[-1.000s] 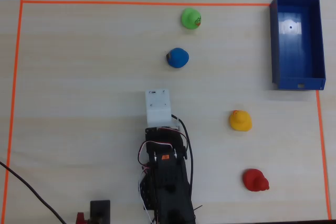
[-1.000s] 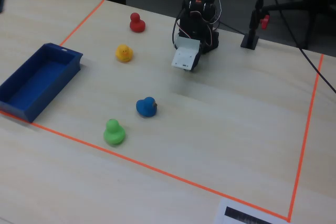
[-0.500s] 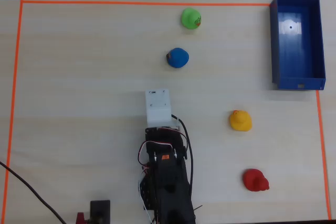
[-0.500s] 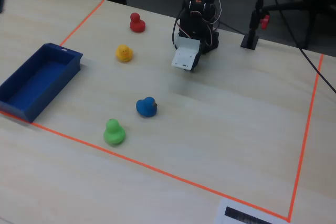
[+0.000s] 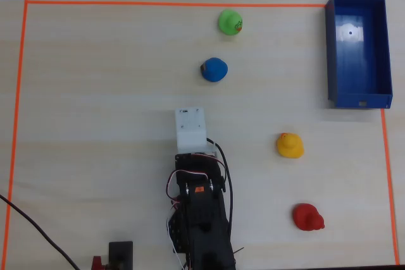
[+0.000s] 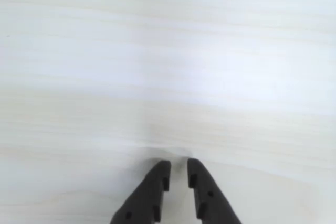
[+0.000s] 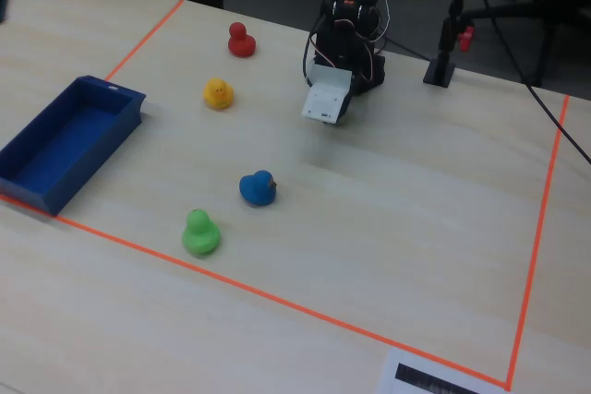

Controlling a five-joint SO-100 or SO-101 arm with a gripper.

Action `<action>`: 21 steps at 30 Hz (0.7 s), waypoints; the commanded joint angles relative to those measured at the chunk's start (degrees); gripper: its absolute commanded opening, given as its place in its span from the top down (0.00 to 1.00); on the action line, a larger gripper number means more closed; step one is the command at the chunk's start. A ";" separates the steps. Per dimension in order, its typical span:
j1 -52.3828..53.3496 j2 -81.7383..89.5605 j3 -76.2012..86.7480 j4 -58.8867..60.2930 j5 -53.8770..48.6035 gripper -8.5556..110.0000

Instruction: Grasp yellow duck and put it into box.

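Note:
The yellow duck (image 5: pixel 290 145) sits on the pale wooden table, right of the arm in the overhead view and at the upper left in the fixed view (image 7: pixel 218 93). The deep-blue box (image 5: pixel 329 49) stands empty at the top right of the overhead view and at the left in the fixed view (image 7: pixel 88 163). My gripper (image 6: pixel 179 163) shows in the wrist view as two black fingers almost together, with nothing between them and only bare table ahead. The arm is folded back near its base, and its white wrist block (image 5: pixel 191 128) hides the gripper from above. The duck is well apart from the gripper.
A red duck (image 5: pixel 307 217) sits below the yellow one in the overhead view, and a blue duck (image 5: pixel 214 69) and a green duck (image 5: pixel 230 22) sit beyond the arm. Orange tape (image 5: pixel 19 93) borders the work area. A black stand (image 7: pixel 443 62) is beside the base.

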 commanded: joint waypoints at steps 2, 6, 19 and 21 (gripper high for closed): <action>3.25 0.00 -3.16 -7.65 1.58 0.92; 6.50 -4.13 -10.99 -15.12 1.76 0.90; 35.68 -48.78 -55.72 -28.13 17.75 0.82; 41.92 -51.94 -58.62 -28.04 18.37 0.82</action>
